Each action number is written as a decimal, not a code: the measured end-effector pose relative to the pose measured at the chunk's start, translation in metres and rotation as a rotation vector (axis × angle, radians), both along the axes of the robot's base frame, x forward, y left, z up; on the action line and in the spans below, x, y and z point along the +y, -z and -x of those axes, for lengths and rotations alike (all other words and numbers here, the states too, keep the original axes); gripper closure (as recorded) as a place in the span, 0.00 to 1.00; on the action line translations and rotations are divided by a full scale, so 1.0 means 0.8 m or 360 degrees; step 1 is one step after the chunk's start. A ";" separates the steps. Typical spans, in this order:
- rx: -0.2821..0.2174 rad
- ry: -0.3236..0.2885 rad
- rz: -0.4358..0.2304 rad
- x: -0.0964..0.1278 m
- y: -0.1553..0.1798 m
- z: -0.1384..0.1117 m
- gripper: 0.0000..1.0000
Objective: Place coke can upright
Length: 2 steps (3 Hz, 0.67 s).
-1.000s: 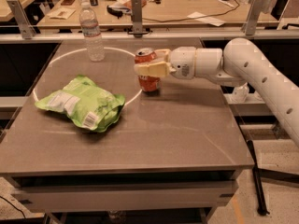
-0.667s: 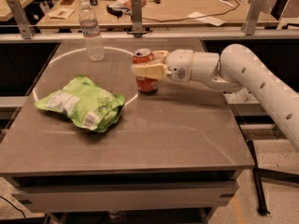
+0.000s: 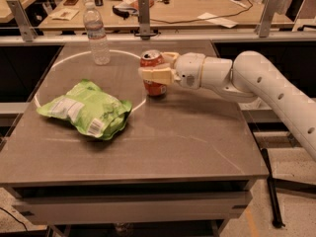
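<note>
The tool (image 3: 153,68) is opening around the upper body of the coke can (image 3: 155,89), which stands upright on the surface (image 3: 197,137), so placing seems nearly done; next it should draw back without tipping it.

Site: I read this as a robotics lab or workshop | my gripper (image 3: 155,69) is releasing the can (image 3: 157,88) on a grey test table (image 3: 187,142), a white ring (image 3: 74,56) marked past its tip | behind the gripper: wooden workbench (image 3: 187,4) strewn with cables (image 3: 177,20) and papers (image 3: 217,19), metal posts (image 3: 143,14) on a rail (image 3: 222,36)
</note>
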<state>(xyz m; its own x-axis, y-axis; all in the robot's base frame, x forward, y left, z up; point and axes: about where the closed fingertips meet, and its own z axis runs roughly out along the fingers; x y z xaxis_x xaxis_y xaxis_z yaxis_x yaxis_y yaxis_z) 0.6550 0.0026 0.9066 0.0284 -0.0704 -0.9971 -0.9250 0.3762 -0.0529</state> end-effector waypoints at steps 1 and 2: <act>-0.0044 0.0032 0.0006 0.001 -0.005 -0.003 0.13; -0.0078 0.0054 0.0022 0.001 -0.005 -0.004 0.00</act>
